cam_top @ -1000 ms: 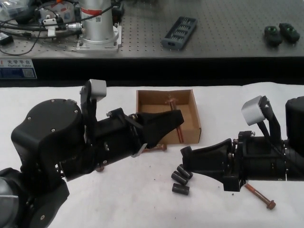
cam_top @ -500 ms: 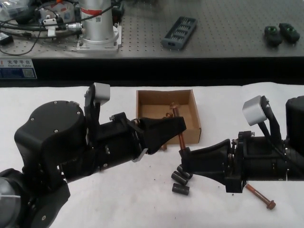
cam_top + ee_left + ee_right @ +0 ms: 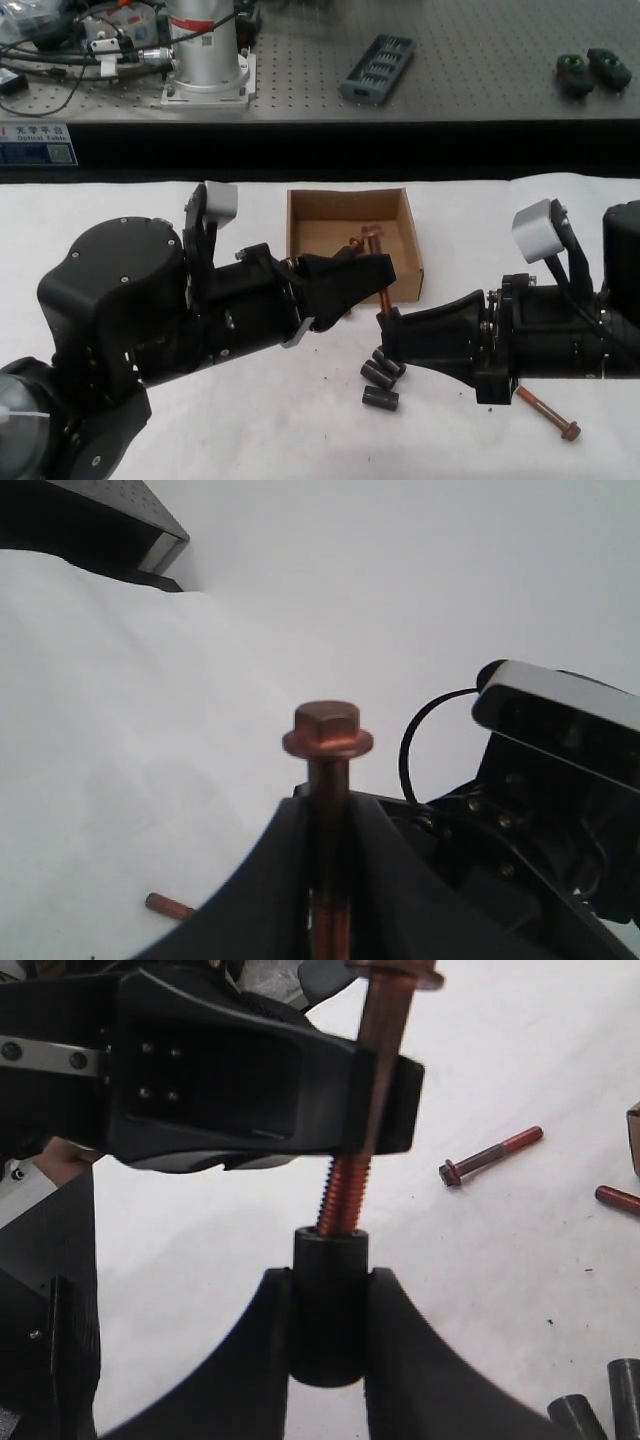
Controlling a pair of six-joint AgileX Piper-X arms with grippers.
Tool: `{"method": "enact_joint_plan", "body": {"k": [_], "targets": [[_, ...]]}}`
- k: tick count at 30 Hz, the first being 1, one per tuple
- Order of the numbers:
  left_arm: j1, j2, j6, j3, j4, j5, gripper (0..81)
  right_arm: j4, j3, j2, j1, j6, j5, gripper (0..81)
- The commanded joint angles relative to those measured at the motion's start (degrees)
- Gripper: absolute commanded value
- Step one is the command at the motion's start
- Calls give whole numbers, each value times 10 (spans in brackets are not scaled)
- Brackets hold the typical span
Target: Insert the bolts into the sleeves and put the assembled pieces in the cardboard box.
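- My left gripper [image 3: 372, 272] is clamped on a bolt [image 3: 328, 732], head up, just in front of the box [image 3: 410, 284].
- My right gripper [image 3: 392, 328] pinches 1 sleeve [image 3: 330, 1305] upright, directly under that bolt.
- The bolt's threaded tip meets the sleeve's mouth. It looks just entered, though I can't tell how deep.
- The box sits on the desk [image 3: 100, 215], midway along and toward the far edge.
- 3 loose sleeves [image 3: 380, 382] lie together toward the front edge, just beside the right gripper's tips.
- 1 loose bolt [image 3: 548, 412] lies toward the front-right corner.
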Motion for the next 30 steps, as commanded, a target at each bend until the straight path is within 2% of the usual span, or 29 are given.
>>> {"method": "enact_joint_plan", "body": {"k": [1, 21, 29, 30], "targets": [[-4, 2, 0, -5, -6, 8, 6, -27, -1, -1, -4, -1, -10, 29], [-5, 2, 62, -5, -6, 3, 6, -99, -1, -1, -5, 71, 75, 29], [-5, 2, 66, -5, -6, 3, 3, -120, -1, -1, -5, 85, 76, 29], [-5, 2, 67, -5, -6, 3, 25, -120, -1, -1, -5, 86, 76, 29]]}}
